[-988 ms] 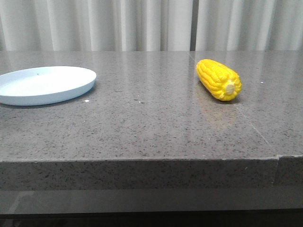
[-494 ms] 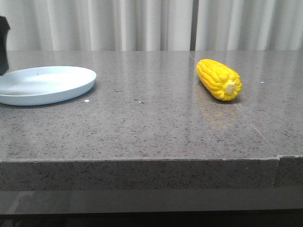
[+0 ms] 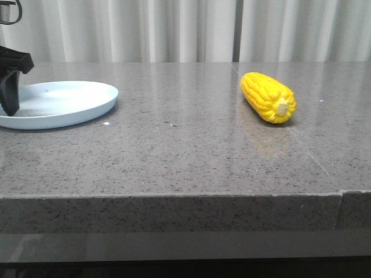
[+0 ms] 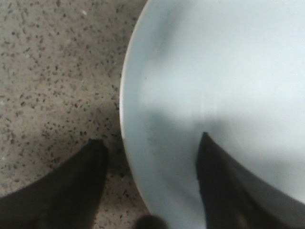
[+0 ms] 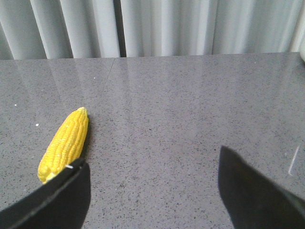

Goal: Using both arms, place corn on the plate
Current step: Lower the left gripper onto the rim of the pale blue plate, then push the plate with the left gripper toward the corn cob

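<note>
The yellow corn [image 3: 268, 97] lies on the grey stone table at the right, its pale stub end toward the front. The pale blue plate [image 3: 87, 104] sits empty at the far left. My left gripper [image 3: 10, 95] hangs at the plate's left edge. In the left wrist view it [image 4: 151, 139] is open and empty, straddling the plate's rim [image 4: 125, 109], with one finger over the table and the other over the plate. My right gripper [image 5: 152, 156] is open and empty above bare table. The corn [image 5: 64, 142] lies just beside one of its fingers, outside the jaws.
The table's front edge [image 3: 174, 197] runs across the front view, with a seam [image 3: 340, 194] at the right. White curtains [image 3: 185, 29] hang behind the table.
My left gripper has come into the front view from the left and dropped lower over the plate's left edge. The corn and the plate have not moved.
</note>
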Tool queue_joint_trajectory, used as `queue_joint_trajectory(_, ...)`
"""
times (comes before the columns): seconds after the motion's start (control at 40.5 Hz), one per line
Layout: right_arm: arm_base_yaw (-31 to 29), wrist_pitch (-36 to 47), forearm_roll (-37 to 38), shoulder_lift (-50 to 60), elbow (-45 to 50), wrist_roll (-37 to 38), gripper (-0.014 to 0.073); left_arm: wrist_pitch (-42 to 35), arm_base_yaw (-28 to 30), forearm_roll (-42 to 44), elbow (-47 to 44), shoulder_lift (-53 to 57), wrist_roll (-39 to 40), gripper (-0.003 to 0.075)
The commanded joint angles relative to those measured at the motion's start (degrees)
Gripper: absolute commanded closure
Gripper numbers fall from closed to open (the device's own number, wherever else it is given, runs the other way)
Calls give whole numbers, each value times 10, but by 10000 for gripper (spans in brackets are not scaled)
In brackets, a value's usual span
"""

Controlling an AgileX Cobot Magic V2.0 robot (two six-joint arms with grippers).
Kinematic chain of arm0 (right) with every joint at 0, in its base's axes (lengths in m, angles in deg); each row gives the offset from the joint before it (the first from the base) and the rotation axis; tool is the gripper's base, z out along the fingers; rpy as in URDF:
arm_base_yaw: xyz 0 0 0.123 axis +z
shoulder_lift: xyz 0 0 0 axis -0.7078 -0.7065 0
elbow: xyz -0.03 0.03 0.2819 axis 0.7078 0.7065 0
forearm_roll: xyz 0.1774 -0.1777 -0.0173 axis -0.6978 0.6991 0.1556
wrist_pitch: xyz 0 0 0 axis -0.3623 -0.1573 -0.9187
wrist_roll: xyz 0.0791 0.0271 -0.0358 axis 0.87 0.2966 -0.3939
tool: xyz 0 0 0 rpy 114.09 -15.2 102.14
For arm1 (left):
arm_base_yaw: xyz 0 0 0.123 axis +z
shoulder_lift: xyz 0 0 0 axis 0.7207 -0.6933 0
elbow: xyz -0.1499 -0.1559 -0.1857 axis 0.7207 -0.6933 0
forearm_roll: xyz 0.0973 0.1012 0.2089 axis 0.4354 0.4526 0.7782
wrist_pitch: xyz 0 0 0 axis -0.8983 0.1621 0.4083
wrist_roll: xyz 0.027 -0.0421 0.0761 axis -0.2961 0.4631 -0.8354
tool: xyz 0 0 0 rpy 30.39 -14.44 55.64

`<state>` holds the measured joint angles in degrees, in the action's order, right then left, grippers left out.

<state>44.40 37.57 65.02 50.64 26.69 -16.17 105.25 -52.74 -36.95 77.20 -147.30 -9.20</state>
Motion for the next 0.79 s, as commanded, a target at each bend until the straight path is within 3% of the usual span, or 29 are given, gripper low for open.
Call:
queue_joint_trajectory(0.0,-2,43,-3,-8,-21,-5,13,-22,-4,-1,15,21,0,528)
queue_joint_trajectory(0.124,-2,43,-3,-8,-21,-5,13,-27,-4,-3,17,21,0,730)
queue_joint_trajectory(0.148,-2,43,-3,-8,-21,-5,13,-30,-4,-3,17,21,0,738)
queue_joint_trajectory(0.519,-2,43,-3,-8,-21,-5,13,-37,-8,-56,64,36,0,741)
queue_joint_trajectory(0.766,-2,42,-3,-8,-21,-5,13,13,-51,-80,138,41,0,740)
